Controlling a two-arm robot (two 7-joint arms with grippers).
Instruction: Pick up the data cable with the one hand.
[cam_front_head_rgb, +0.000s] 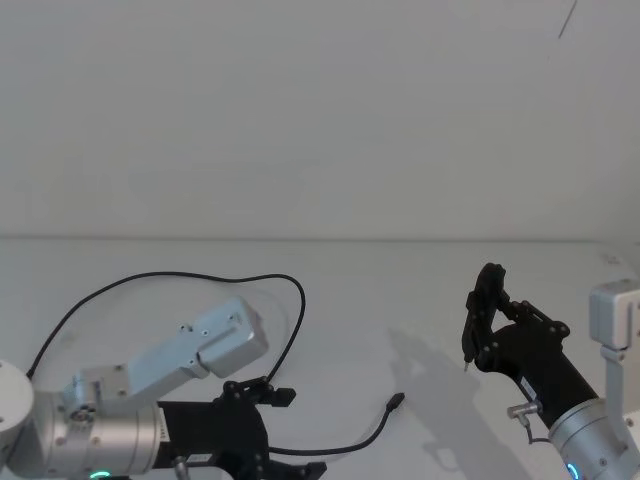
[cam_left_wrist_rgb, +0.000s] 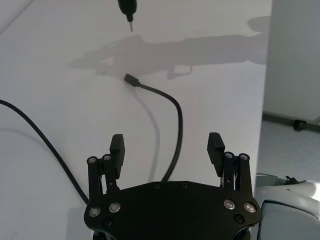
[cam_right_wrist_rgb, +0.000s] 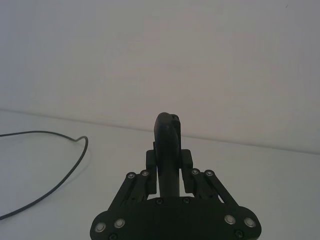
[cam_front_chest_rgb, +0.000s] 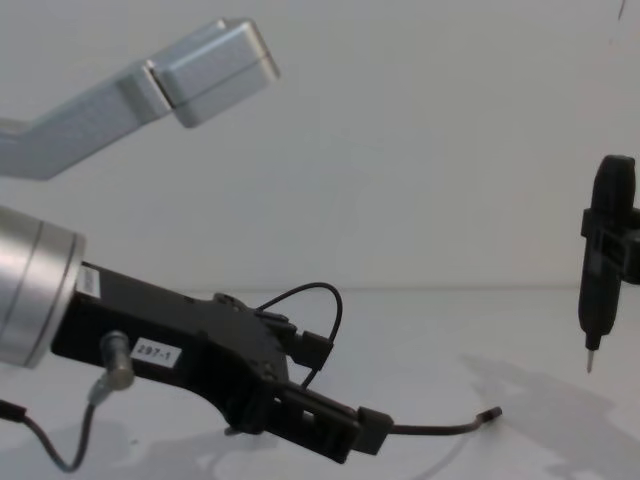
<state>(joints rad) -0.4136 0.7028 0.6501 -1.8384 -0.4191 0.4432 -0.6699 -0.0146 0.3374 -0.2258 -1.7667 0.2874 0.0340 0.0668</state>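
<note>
Black data cable (cam_left_wrist_rgb: 175, 120) lies loose on the white surface (cam_left_wrist_rgb: 60, 100) and passes between my left gripper's (cam_left_wrist_rgb: 166, 144) spread jaws, plug (cam_left_wrist_rgb: 131, 79) just beyond them. It's straddled so one squeeze should catch it. Right gripper (cam_front_head_rgb: 488, 300) hangs well off from the left one, jaws pressed on a pointed tool (cam_front_chest_rgb: 598, 290), out of the way.

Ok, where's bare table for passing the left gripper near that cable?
Free: table between the plug and the tool in the right gripper, also beyond the looped cable. Crowded at the open left gripper, cable running under it.

data cable (cam_left_wrist_rgb: 179, 120): thin black, slack, plug free | left tool (cam_left_wrist_rgb: 166, 142): fingers apart, astride cable
</note>
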